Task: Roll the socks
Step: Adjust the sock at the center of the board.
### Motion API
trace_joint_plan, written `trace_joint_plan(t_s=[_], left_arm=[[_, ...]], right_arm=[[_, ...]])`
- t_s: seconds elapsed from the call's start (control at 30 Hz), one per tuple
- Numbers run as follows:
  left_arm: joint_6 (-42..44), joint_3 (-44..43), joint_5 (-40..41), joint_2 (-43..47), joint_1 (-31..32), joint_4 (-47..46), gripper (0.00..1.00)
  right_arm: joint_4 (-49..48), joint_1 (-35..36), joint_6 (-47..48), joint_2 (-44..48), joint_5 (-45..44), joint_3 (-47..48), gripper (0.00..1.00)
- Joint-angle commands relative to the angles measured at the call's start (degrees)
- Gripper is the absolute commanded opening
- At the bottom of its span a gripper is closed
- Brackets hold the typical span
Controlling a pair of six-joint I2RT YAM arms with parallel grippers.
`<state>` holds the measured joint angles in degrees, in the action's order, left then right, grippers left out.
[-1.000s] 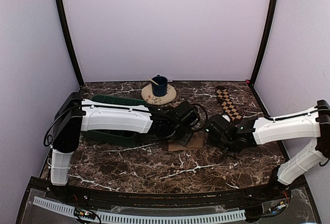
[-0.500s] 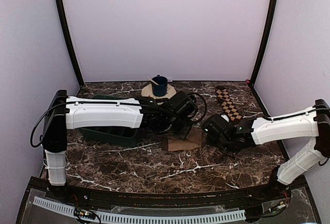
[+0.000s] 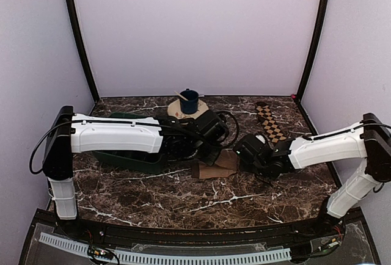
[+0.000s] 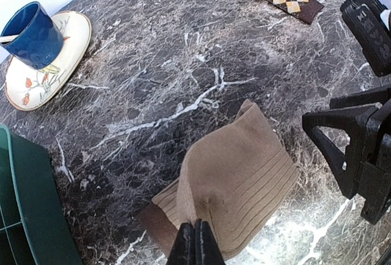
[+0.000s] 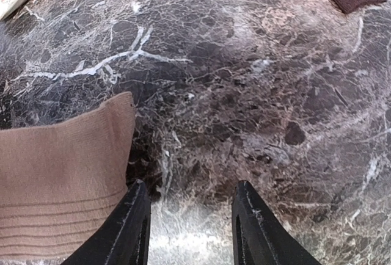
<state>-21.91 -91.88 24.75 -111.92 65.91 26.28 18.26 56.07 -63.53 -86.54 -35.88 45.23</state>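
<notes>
Two hands meet at the middle of the bench [image 3: 183, 201]. The left hand [image 4: 195, 243] is pinched tight on the far left side of the tan sock [image 4: 238, 176], with the fabric pulled up into a fold. The right hand [image 5: 190, 219] is at the sock's 3 o'clock, fingers partly apart and gripping nothing; the sock edge is just beside one finger, at its 9 o'clock. The checkered sock [image 3: 269, 123] lies flat, well apart, at 2 o'clock from the tan one. A blue cup [image 4: 30, 33] stands on a plate [image 4: 64, 54] at 11 o'clock, far side. A green tray [image 4: 24, 216] is at 9 o'clock.
</notes>
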Motion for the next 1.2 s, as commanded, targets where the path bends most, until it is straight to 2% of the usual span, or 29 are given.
trace_joint_plan(t_s=[0.0, 0.63, 1.17], left_arm=[[-1.0, 1.7, 1.5, 3.5, 0.4, 0.8, 0.0], [-1.8, 6.2, 2.6, 4.8, 0.4, -0.3, 0.0], [-2.3, 9.0, 2.3, 5.0, 0.4, -2.4, 0.0]], right_arm=[[-2.4, -0.7, 1.5, -2.0, -0.2, 2.2, 0.42], [-4.8, -2.2, 4.1, -8.8, 1.9, 5.3, 0.42], [-4.6, -2.3, 4.7, -9.8, 2.8, 7.1, 0.42]])
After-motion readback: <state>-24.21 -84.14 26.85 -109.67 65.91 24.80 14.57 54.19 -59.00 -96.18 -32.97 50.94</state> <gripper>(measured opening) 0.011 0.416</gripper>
